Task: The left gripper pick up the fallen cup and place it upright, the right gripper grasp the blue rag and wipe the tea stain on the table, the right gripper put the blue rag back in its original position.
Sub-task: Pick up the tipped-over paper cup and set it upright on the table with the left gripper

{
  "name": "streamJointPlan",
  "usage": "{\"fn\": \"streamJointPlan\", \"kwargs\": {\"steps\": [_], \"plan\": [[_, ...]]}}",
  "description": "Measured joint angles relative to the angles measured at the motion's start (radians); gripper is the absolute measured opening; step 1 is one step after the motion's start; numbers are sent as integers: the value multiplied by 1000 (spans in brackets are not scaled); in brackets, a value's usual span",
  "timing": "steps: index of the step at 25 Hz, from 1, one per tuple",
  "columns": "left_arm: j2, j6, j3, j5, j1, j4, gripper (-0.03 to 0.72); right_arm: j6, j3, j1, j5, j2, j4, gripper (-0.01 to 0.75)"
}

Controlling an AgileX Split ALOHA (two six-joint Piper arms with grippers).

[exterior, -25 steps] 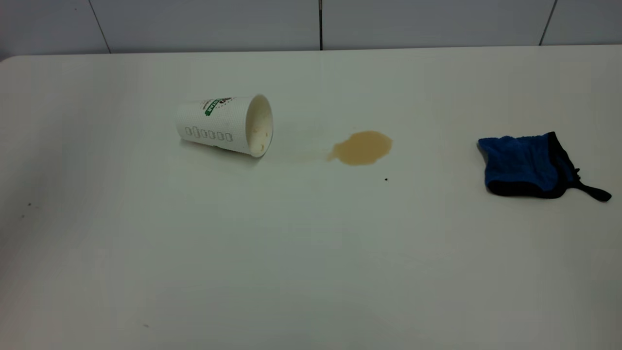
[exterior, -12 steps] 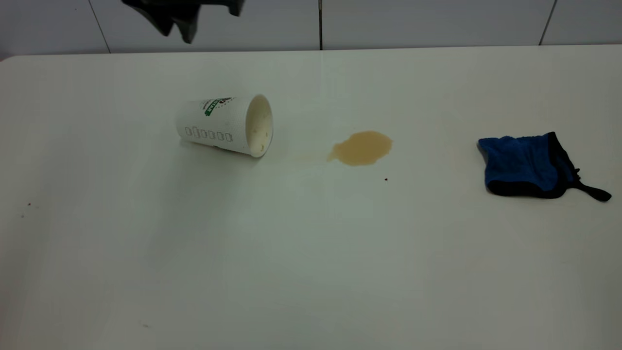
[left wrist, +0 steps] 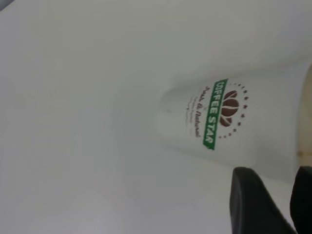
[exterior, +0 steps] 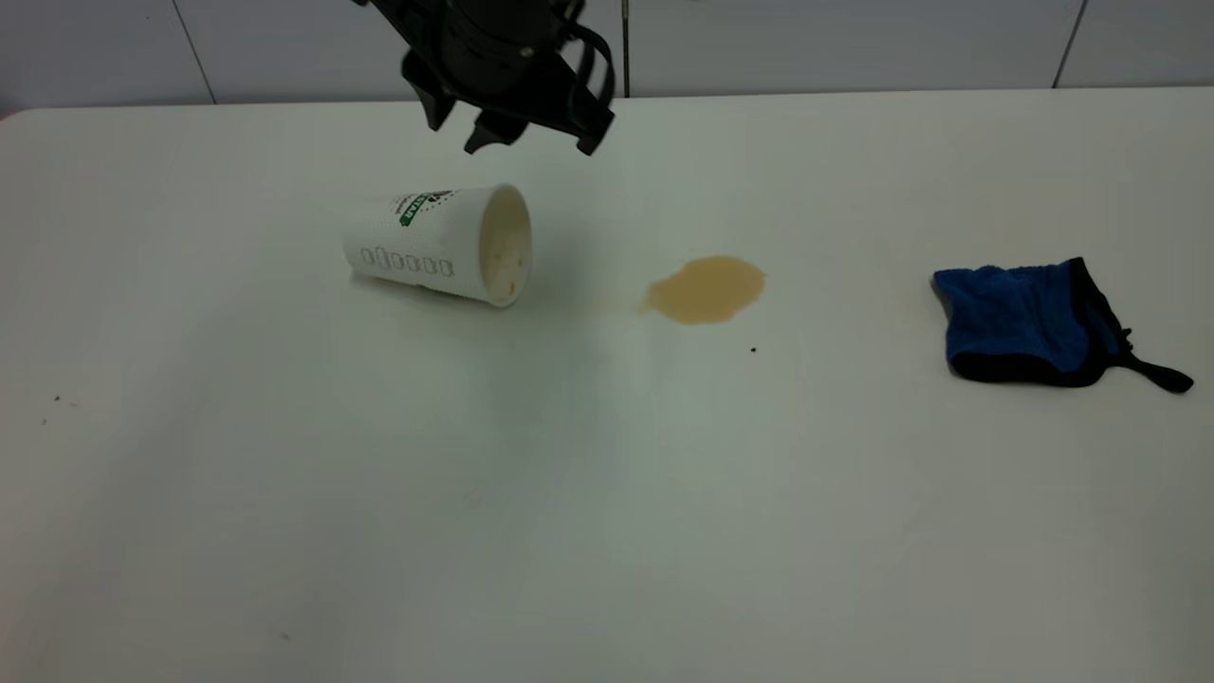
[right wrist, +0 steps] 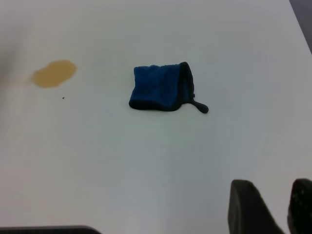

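Overhead, your left gripper (exterior: 507, 138) hangs just beyond the fallen cup (exterior: 436, 245), fingers spread to take it, while tea stain (exterior: 707, 288) and blue rag (exterior: 1029, 323) wait to its right. Left wrist: cup (left wrist: 234, 124) on its side, untouched — right wrist: right gripper (right wrist: 275, 207) parked well short of the rag (right wrist: 161, 87), fingers apart.

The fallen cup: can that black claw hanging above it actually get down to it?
Probably yes. The left gripper hangs open just behind and above the cup, which lies on its side on the table with nothing beside it or between them.
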Motion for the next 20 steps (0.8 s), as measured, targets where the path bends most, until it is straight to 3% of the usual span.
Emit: {"fn": "streamJointPlan", "kwargs": {"steps": [8,13,20], "plan": [[113,-7,-92,39,-30,-3,241,0,0,0,0,0,0,239],[136,-29,-101,39,-30,20,280,0,0,0,0,0,0,239],[143,-38,-108,35,-28,38,454,0,0,0,0,0,0,239]]}}
